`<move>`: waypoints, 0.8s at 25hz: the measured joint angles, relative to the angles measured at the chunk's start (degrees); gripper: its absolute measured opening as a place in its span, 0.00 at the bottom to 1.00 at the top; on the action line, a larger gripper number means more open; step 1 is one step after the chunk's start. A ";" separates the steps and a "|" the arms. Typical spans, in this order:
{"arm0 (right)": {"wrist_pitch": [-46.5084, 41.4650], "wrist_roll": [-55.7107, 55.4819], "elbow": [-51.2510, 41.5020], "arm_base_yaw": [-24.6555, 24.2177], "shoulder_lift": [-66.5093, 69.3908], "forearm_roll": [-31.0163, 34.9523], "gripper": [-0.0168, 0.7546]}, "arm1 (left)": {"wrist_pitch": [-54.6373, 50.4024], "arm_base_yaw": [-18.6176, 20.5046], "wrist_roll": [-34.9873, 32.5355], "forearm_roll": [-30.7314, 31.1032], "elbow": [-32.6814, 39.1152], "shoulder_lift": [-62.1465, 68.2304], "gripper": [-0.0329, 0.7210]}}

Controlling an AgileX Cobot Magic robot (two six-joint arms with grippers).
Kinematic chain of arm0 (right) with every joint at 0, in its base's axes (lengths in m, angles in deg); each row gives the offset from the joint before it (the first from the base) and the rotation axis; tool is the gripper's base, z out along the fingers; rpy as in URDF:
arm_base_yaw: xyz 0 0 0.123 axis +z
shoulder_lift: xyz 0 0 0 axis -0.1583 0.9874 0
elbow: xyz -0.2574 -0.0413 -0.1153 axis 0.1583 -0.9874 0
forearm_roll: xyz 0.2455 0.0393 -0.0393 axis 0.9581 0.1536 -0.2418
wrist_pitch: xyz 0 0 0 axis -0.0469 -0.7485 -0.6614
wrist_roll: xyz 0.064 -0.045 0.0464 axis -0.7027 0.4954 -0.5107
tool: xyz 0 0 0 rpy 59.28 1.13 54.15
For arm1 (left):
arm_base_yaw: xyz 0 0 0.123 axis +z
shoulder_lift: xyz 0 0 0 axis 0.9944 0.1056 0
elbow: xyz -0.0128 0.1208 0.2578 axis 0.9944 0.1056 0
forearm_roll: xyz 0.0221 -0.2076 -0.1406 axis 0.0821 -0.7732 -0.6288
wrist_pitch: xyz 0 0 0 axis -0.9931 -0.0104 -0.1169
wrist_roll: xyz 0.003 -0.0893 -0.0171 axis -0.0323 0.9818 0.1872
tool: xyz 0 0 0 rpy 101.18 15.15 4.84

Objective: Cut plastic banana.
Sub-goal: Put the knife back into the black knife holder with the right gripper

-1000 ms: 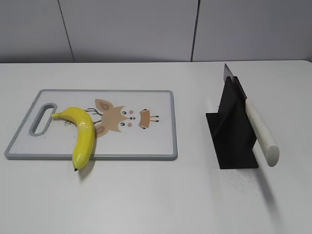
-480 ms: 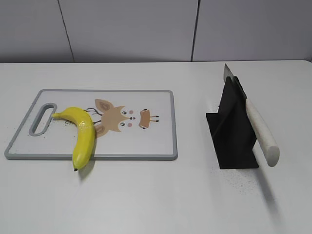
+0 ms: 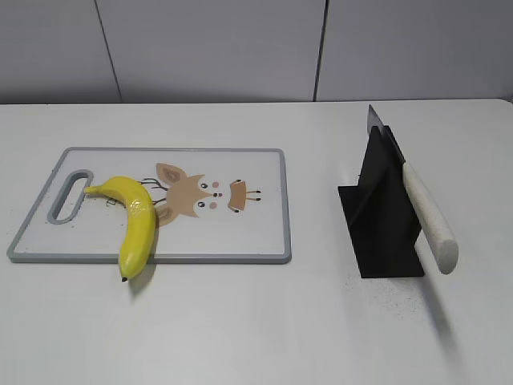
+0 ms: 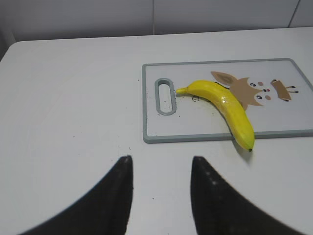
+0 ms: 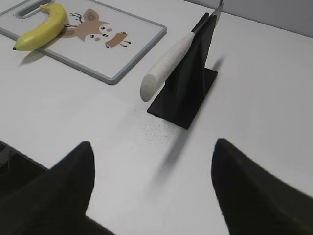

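Exterior view unchanged: plastic banana (image 3: 138, 224) same spot; both hands spread, empty.

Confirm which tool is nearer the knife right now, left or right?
Right. The right tool hangs open just in front of the knife in its black stand. The left tool is open by the cutting board, near the banana.

Cutting board (image 3: 240, 241), knife (image 3: 425, 212), black stand (image 3: 383, 228)
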 joint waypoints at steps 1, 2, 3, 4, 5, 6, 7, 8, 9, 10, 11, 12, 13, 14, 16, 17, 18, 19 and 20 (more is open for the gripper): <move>0.00 0.00 0.00 0.00 0.00 0.00 0.77 | 0.00 0.00 0.01 -0.04 0.00 0.00 0.55; 0.00 0.12 0.00 0.00 0.00 0.00 0.77 | 0.00 0.00 0.13 -0.05 0.00 0.00 0.55; 0.00 0.12 0.00 0.00 0.00 0.09 0.77 | 0.00 0.00 0.12 -0.05 0.00 0.00 0.55; 0.00 0.12 0.00 -0.33 0.00 0.14 0.77 | 0.00 0.00 0.00 -0.05 0.00 0.00 0.55; 0.00 0.12 0.00 -0.69 0.00 0.26 0.77 | 0.00 0.00 0.06 -0.05 0.00 0.00 0.55; 0.00 0.12 0.00 -1.51 0.00 0.31 0.77 | 0.00 0.00 0.04 -0.05 0.00 0.00 0.55; 0.00 0.12 0.00 -2.70 0.00 0.31 0.77 | 0.00 0.00 0.08 -0.05 0.00 0.00 0.55; 0.00 0.12 0.00 -4.26 0.00 0.31 0.77 | 0.00 0.00 0.10 -0.05 0.00 0.00 0.55; 0.00 0.12 0.00 -5.79 0.00 0.31 0.77 | 0.00 0.00 0.13 -0.05 0.00 0.00 0.55; 0.00 0.12 0.00 -7.76 0.00 0.37 0.77 | 0.00 0.00 0.02 -0.05 0.00 0.00 0.55; 0.00 0.12 0.00 -9.87 0.00 0.37 0.77 | 0.00 0.00 0.00 -0.05 0.00 0.00 0.55; 0.00 0.12 0.00 -11.62 0.00 0.37 0.77 | 0.00 0.00 0.11 -0.05 0.00 0.00 0.55; 0.00 0.12 0.00 -13.70 0.00 0.37 0.77 | 0.00 0.00 0.01 -0.10 0.00 0.00 0.55; 0.00 0.12 0.00 -15.76 0.00 0.37 0.77 | 0.00 0.00 0.14 -0.10 0.00 0.00 0.55; 0.00 0.12 0.00 -19.12 0.00 0.37 0.77 | 0.00 0.00 0.11 -0.10 0.00 0.00 0.55; 0.00 0.12 0.00 -20.67 0.00 0.37 0.77 | 0.00 0.00 0.00 -0.10 0.00 0.00 0.55; 0.00 0.12 0.00 -21.97 0.00 0.37 0.77 | 0.00 0.00 0.02 -0.10 0.00 0.00 0.55; 0.00 0.12 0.00 -22.88 0.00 0.37 0.77 | 0.00 0.00 0.13 -0.10 0.00 0.00 0.55; 0.00 0.12 0.00 -23.70 0.00 0.37 0.77 | 0.00 0.00 0.12 -0.10 0.00 0.00 0.55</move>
